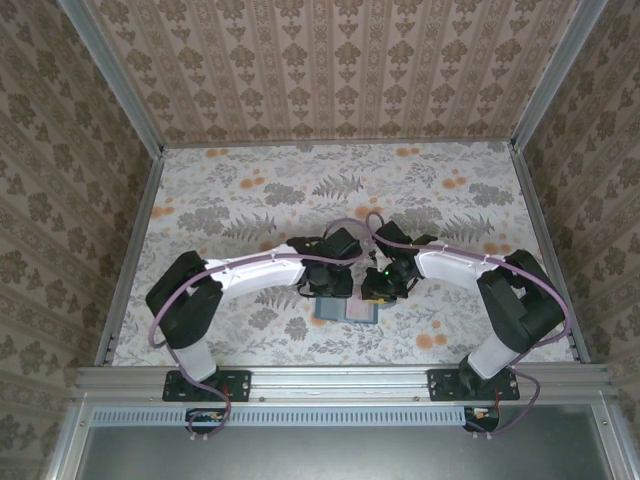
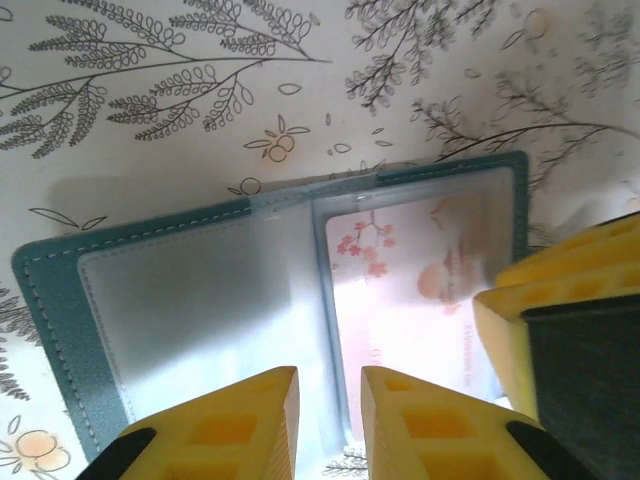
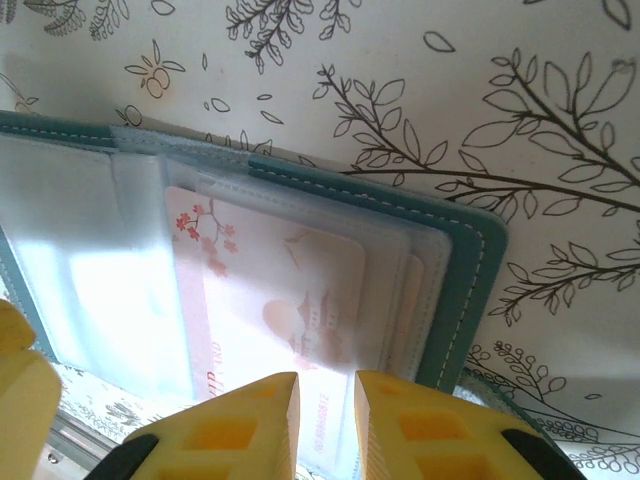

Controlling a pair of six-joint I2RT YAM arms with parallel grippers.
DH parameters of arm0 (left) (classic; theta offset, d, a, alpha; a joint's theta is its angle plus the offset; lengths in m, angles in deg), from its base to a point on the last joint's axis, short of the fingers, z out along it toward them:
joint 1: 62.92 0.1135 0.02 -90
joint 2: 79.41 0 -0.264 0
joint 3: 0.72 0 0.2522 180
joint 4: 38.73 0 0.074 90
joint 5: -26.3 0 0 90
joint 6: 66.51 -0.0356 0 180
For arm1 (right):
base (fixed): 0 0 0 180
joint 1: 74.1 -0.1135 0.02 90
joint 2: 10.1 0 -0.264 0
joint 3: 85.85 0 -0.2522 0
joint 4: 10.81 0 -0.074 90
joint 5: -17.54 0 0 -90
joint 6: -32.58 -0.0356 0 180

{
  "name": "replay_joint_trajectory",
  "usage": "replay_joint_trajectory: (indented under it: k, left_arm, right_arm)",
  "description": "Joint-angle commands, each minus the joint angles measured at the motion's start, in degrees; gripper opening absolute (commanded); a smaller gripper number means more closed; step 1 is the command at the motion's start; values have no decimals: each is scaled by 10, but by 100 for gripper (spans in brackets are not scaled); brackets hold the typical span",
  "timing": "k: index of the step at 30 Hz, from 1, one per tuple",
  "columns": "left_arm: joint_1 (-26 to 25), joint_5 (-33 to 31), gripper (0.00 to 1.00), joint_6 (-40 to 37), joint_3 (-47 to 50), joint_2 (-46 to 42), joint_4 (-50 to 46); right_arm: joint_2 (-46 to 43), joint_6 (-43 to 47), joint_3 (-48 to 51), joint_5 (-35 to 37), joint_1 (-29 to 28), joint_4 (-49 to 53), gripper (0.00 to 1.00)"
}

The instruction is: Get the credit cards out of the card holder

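- The left gripper (image 2: 330, 385) sat at the bottom centre of its wrist view. Its yellow fingers (image 2: 240, 425) were a narrow slit apart over the near edge of the card holder (image 2: 60, 300). They were not pinching the clear sleeve (image 2: 200, 310).
- The right gripper (image 3: 327, 390), also bottom centre, was nearly closed over the lower edge of the pink credit card (image 3: 270, 290). A grip could not be confirmed.
- The left claw was moving above the holder; the right was probably there to draw the card from its pocket.
- In the top view the card holder (image 1: 345, 310) lay opened flat at lower centre on the floral table (image 1: 250, 190), under both claws.
- The card carried cherry blossoms and a pale building sketch. The print along its lower left edge was too blurred to read, and no brand showed.
- Further card edges (image 3: 412, 290) peeked out at the right behind it.
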Motion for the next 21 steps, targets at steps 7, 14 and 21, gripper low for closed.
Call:
replay_joint_trajectory:
  k: [7,14,21]
  left_arm:
    - [26,97,20,47,49,10,139]
    - [25,114,20,53,46,41,155]
    - [24,100,19,46,43,53,130]
  right_arm:
    - [-5,-3,6,7,-3,20,22]
    - [-5,-4,5,8,-3,21,22]
    - [-7,-4,4,8,-3,23,22]
